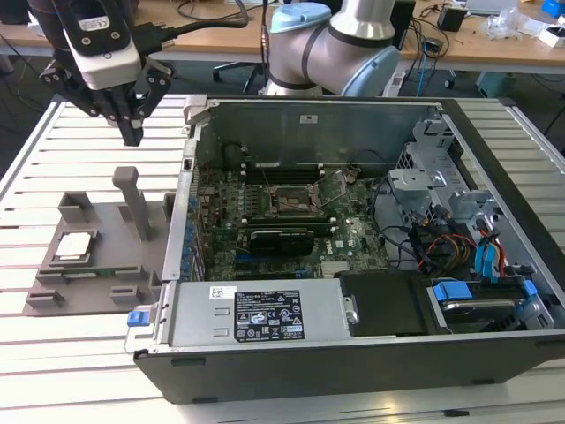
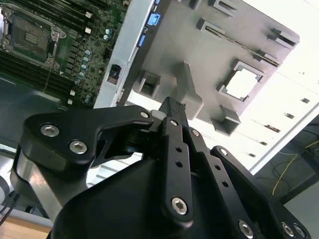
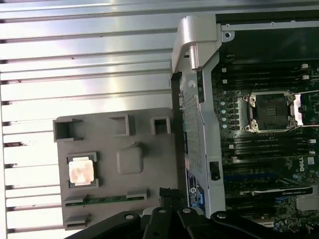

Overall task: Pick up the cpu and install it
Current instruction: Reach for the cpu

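Pincer (image 1: 132,135) closed, empty, above slatted tabletop (image 1: 35,150). Grey holder's (image 1: 97,218) upright post (image 1: 134,201) just below it, cpu (image 1: 72,246) seated past post, open computer case (image 1: 353,107) alongside.

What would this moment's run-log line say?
tool: shut, empty, raised over fixture tray | cpu: seated in tray pocket, not gripped | motherboard socket: latch plate open

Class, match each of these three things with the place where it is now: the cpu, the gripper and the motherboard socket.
Things:
1. silvery square cpu
2. black gripper
3. dark square motherboard socket

Places:
A. inside the open computer case
B. in the air above the slatted table
C. lying in a recess of the grey plastic tray

Pairs: 1-C, 2-B, 3-A
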Robot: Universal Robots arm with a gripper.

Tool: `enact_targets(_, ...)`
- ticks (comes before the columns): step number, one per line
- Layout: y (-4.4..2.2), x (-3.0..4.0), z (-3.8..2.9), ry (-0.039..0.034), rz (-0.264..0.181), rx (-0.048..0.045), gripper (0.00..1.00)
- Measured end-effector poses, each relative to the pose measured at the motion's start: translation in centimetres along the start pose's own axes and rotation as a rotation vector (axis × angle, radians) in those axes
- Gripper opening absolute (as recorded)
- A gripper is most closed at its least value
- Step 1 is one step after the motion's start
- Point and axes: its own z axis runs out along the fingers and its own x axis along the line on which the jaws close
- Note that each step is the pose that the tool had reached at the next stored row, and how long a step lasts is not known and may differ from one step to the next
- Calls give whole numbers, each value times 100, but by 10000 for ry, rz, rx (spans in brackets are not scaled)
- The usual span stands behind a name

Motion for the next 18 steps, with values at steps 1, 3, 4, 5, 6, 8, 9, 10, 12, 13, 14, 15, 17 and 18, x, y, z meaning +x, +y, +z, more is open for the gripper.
enact_targets(1, -1, 18, 0, 0, 0, -1, 11)
enact_targets(3, -4, 51, -1, 0, 0, 0, 11)
enact_targets(4, -5, 64, -1, 0, 1, 0, 11)
enact_targets(5, -7, 89, -1, 0, 1, 0, 11)
enact_targets(6, -8, 107, -1, -1, 0, -1, 11)
enact_targets(8, -12, 164, -2, -1, 0, -1, 11)
enact_targets(9, -14, 182, -2, -1, 0, -1, 11)
enact_targets(10, -16, 210, -2, -1, 0, -1, 11)
enact_targets(12, -20, 262, -3, -1, 0, -1, 11)
enact_targets(13, -21, 282, -3, 0, 0, 0, 11)
enact_targets(14, -23, 306, -3, 0, 1, 0, 11)
enact_targets(15, -24, 326, -3, -1, 1, -1, 11)
enact_targets(17, -28, 373, -3, -1, 1, -1, 11)
enact_targets(18, -31, 416, -3, -1, 0, -1, 11)
